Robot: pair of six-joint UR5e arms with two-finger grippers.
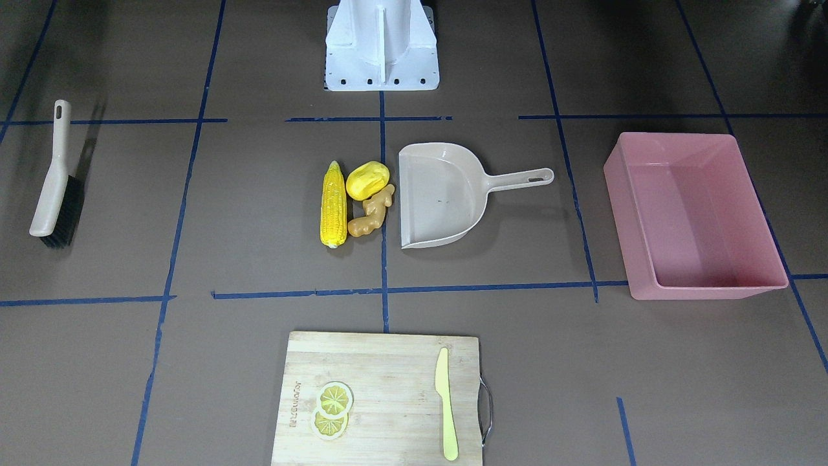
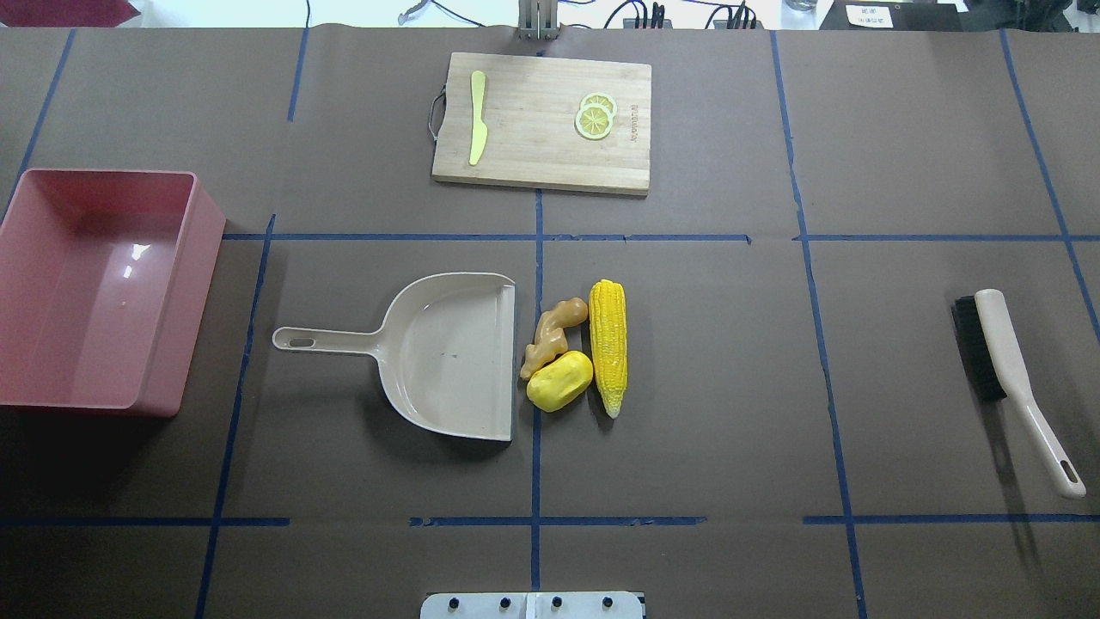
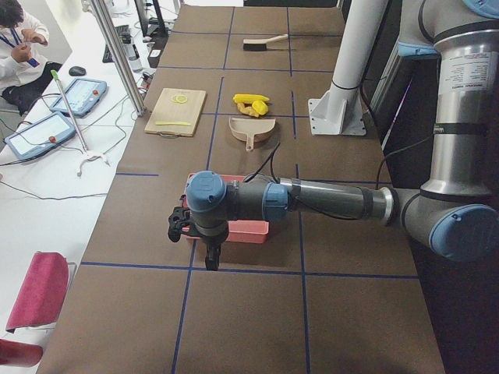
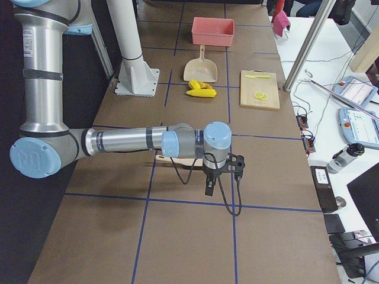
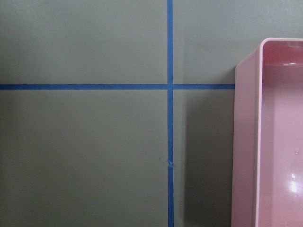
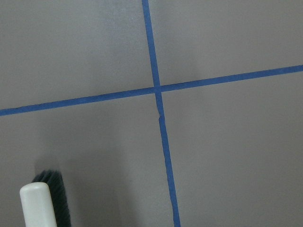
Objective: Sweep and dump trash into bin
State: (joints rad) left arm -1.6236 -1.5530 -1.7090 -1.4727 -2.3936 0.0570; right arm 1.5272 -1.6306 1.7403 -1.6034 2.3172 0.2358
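Pink plastic formed the bin (image 2: 185,327), which was set at the table's left end, within the left arm's reach, presumably so the pan could be emptied there. The beige dustpan (image 2: 447,352) was laid with its handle pointing left and its open lip facing right. Just beside that lip the trash was clustered for a short sweep: ginger root (image 2: 550,331), potato-like lump (image 2: 559,381) and corn cob (image 2: 608,344). The brush (image 2: 1001,361) was lying untouched at the right end. The left gripper (image 3: 210,261) was hung near the bin and the right gripper (image 4: 209,188) near the brush. Whether their jaws were wide or narrow could not be told.
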